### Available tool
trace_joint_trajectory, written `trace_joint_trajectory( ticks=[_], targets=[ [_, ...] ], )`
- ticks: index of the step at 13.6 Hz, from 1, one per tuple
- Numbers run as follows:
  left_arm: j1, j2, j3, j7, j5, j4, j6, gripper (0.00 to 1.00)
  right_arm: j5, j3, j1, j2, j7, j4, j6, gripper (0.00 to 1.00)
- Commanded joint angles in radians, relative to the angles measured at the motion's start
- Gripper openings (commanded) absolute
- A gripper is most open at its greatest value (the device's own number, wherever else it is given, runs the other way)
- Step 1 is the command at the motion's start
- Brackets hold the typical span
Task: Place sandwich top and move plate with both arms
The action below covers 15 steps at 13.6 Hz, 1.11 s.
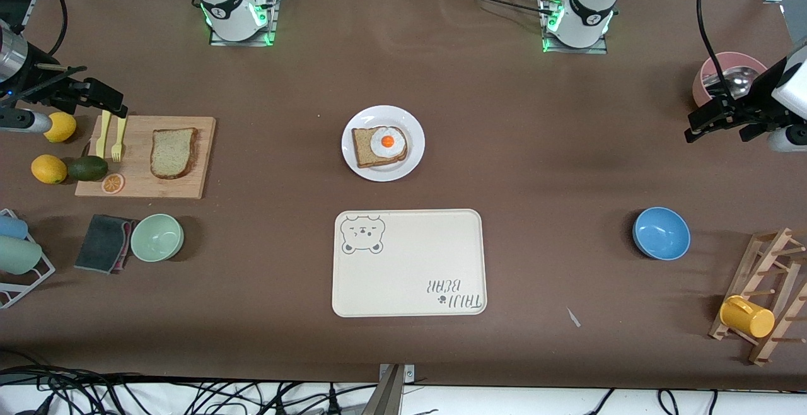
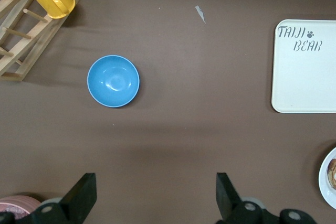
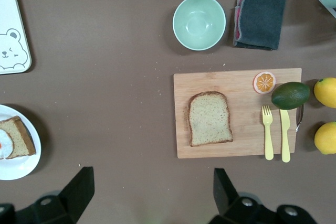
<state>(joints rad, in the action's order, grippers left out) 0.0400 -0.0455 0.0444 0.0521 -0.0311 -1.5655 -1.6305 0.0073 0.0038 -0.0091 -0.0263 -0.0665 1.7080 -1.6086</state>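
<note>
The sandwich top (image 1: 173, 152) (image 3: 209, 118), a plain slice of speckled bread, lies flat on a wooden cutting board (image 1: 203, 150). In the middle of the table is the white plate (image 1: 391, 172) (image 3: 21, 167) (image 2: 326, 179), which carries a bread slice with a fried egg (image 1: 386, 142). My right gripper (image 1: 104, 98) (image 3: 152, 178) hangs open and empty over the board's edge at the right arm's end. My left gripper (image 1: 706, 123) (image 2: 156, 182) hangs open and empty over bare table at the left arm's end, beside a pink bowl (image 1: 709, 71).
A cream bear-printed tray (image 1: 410, 270) lies nearer the front camera than the plate. A blue bowl (image 1: 661, 233) and a wooden rack with a yellow mug (image 1: 747, 316) are at the left arm's end. A green bowl (image 1: 157, 237), a grey cloth (image 1: 104, 243), lemons (image 1: 49, 169) and an avocado (image 1: 88, 168) surround the board.
</note>
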Motion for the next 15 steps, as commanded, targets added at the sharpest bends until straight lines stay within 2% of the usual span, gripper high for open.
trace_joint_trajectory(
  ticks=[1,15],
  targets=[
    [0.003,-0.005,0.000,0.009,0.026,0.022,0.020,1.00,-0.006,0.007,-0.008,-0.001,0.016,-0.013,0.001,1.00],
    [0.003,-0.005,0.000,0.009,0.027,0.022,0.020,1.00,-0.003,0.015,0.006,0.005,0.007,-0.019,0.013,1.00]
  ],
)
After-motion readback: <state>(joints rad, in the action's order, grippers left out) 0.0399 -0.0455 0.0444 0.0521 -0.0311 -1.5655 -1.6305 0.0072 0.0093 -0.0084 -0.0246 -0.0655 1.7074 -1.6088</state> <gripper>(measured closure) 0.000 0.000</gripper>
